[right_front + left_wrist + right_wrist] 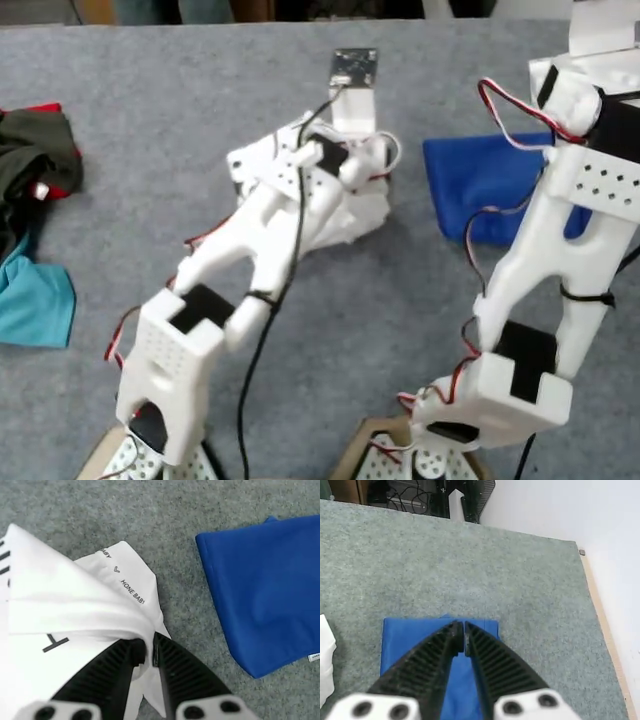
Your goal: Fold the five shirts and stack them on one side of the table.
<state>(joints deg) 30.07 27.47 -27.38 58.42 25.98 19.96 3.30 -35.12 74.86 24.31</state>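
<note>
A white shirt (350, 215) with black print lies crumpled at the table's middle. My left gripper (148, 652) is shut on a fold of this white shirt (65, 610), pinching the cloth at its edge nearest the blue one. To its right lies a folded blue shirt (480, 185), flat on the grey table (200, 90). My right gripper (460, 630) hovers over the blue shirt (410, 640), shut with nothing between its fingers. The blue shirt (265, 590) also lies a short gap from the white one in the left wrist view.
At the table's left edge sits a loose heap: a dark green and red shirt (40, 150) and a teal shirt (35, 300). The table's right edge (602, 625) runs along a white wall. Bare grey cloth stretches across the back.
</note>
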